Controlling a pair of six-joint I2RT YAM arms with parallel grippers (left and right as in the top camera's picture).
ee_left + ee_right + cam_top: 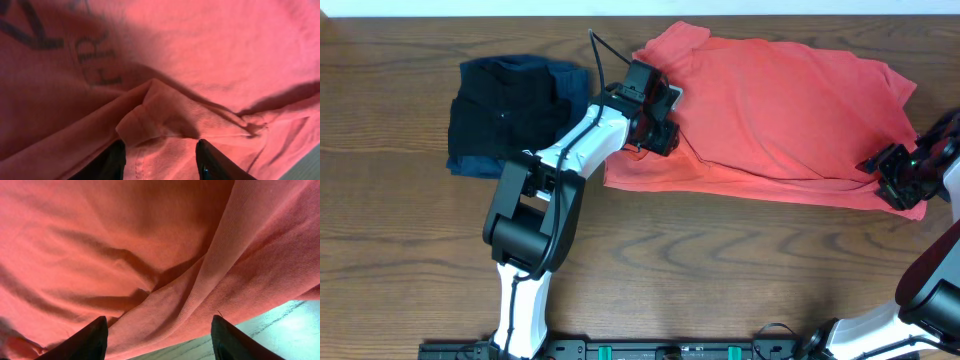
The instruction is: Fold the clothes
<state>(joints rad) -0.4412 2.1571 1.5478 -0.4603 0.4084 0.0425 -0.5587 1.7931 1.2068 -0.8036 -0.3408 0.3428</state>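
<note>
Starting with the coral-red T-shirt (780, 110): lies spread and rumpled across the far right part of the wooden table (720, 270), with one sleeve up at the top left.

Over to the left gripper (658, 128): sits on the shirt's left edge with jaws apart, straddling a bunched hem fold, not clamped on it. From the left wrist view, dark lettering (97, 62) showing through the cloth just beyond that fold.

Now the right gripper (898, 185): planted at the shirt's near right corner, jaws wide, with ridged cloth between the fingers (85, 342) and bare wood just beside.

Left of the shirt, apart from it: a folded black garment (505, 115) stacked on a folded navy-blue garment (470, 165). Crossing that stack's right side and hiding its corner: the left arm (570, 150).
</note>
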